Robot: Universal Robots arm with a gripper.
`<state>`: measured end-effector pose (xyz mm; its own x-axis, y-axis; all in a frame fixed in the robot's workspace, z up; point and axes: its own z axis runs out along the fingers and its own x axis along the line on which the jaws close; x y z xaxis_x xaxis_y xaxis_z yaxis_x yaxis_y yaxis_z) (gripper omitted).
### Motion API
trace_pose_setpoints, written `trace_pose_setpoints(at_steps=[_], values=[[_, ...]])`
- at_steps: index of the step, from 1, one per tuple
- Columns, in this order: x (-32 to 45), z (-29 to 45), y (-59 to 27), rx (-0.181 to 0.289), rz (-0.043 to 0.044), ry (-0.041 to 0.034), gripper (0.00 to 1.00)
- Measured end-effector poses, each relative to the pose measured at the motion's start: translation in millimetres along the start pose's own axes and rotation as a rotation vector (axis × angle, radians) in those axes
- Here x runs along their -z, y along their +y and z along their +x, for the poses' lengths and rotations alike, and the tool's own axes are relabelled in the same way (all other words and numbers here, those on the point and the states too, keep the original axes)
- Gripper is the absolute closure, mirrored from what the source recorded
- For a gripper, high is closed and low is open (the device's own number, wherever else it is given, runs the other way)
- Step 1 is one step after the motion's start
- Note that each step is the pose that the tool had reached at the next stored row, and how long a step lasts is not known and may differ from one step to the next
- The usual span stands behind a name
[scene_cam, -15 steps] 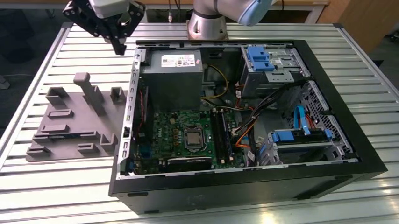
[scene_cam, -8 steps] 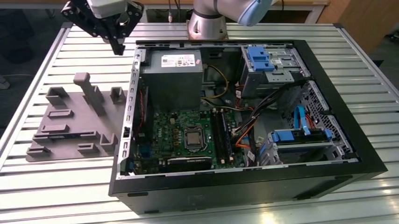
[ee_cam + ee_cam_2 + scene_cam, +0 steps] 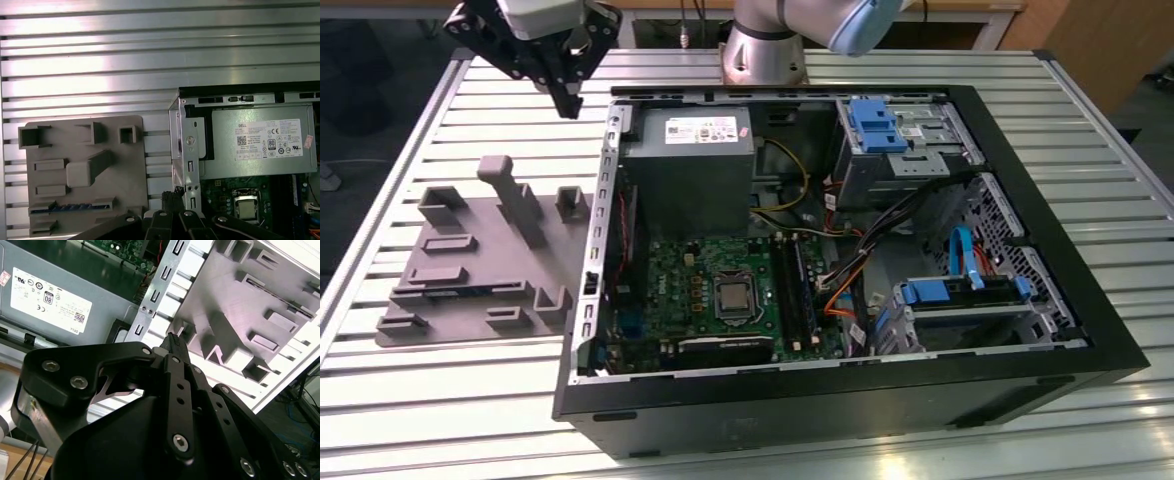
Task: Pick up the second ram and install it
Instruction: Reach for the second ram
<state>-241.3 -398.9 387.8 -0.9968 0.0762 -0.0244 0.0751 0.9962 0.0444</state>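
The second ram (image 3: 70,206) is a slim dark stick with blue marks, lying on edge in a slot of the grey moulded holder (image 3: 135,165). In the exterior view the ram (image 3: 460,292) is a faint blue line low on the holder (image 3: 467,250), at that view's left of the open computer case (image 3: 854,400). My gripper (image 3: 568,103) hangs high above the table beyond the holder's far end, near the case's back corner. Its black fingers meet at a point with nothing between them, also in both wrist views (image 3: 172,340) (image 3: 172,197). The motherboard's black slots (image 3: 794,290) lie inside the case.
The case holds a grey power supply (image 3: 687,160), the green motherboard (image 3: 707,270) with its processor (image 3: 734,297), blue drive brackets (image 3: 961,290) and loose cables (image 3: 847,270). The holder has an upright post (image 3: 514,195). A slatted metal table (image 3: 454,400) carries everything.
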Motion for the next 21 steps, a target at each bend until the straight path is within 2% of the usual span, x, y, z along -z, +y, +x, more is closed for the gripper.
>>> trace_pose_setpoints(at_steps=[21], values=[[-0.3,12.3,-1.0,0.000,0.0000,-0.0001,0.89]])
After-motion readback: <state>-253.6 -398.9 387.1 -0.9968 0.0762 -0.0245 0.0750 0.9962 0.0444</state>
